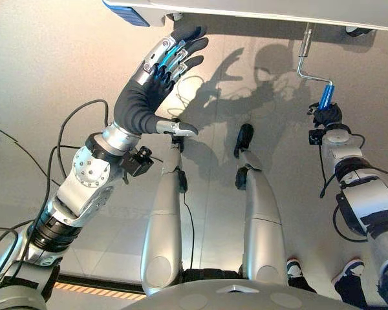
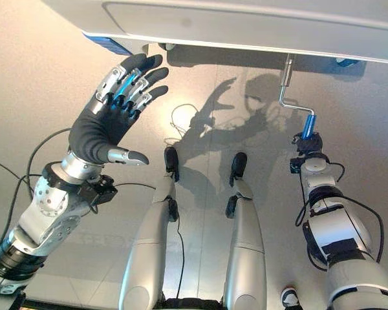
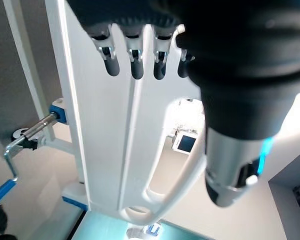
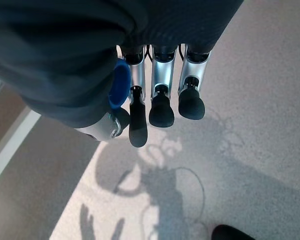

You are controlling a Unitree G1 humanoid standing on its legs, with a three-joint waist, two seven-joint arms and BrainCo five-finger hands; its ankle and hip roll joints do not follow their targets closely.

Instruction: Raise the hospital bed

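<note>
The right hand [image 1: 326,115] is clenching around the blue grip [image 1: 326,95] of the bed's crank handle [image 1: 305,63], its fingers curling round the grip in the right wrist view, where the blue end [image 4: 121,84] is showing between palm and thumb. The crank is hanging below the foot end of the hospital bed [image 2: 246,29], whose white frame is running along the top of both eye views. Its metal shaft is coming out of the frame, bending sideways, then running into the blue grip, so the grip's long axis is roughly level, pointing out from the bed toward the right hand.

The left hand [image 1: 156,81] is spreading open, fingers straight, lifted just below the bed's edge; whether it is touching the white footboard [image 3: 110,150] seen past its fingers, I cannot tell.

The step in hand looks like turning the crank. The next move probably calls for sweeping the grip in a circle around the shaft's axis, loosening the grasp while the wrist follows the offset.
</note>
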